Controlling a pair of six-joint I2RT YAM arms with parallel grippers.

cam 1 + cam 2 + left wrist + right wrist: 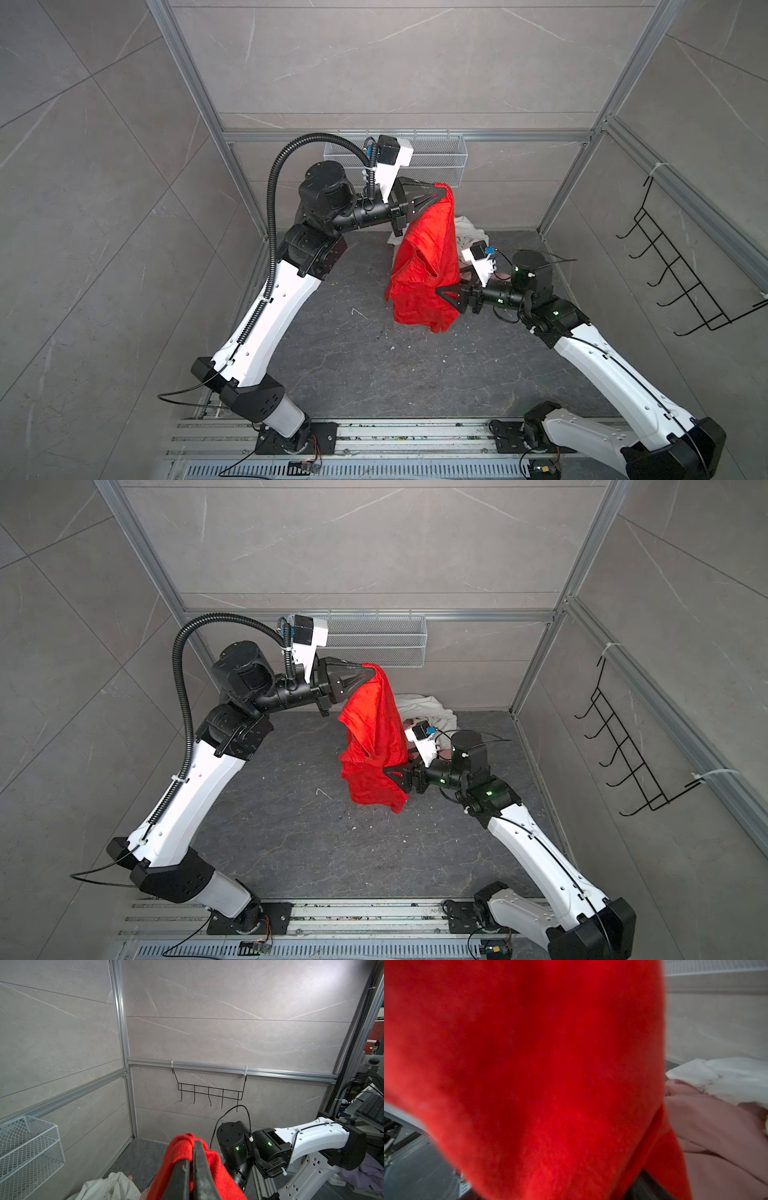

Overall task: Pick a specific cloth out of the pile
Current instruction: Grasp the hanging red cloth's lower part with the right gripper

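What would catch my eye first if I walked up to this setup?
The bright red cloth hangs in mid-air at the centre, pinched at its top by the left gripper. The right gripper meets its lower part from the side. Behind it, the white and pale pink pile lies at the back.

the cloth [424, 257] in front of the pile [467, 226], wire basket [432, 162] on the back wall [374, 62] behind

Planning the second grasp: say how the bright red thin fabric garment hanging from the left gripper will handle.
Likely floppy: the bright red thin fabric garment hangs in folds from one pinched corner in the left gripper. Probably light: that narrow pinch alone holds it up. It may swing away if pushed, since it hangs loose.
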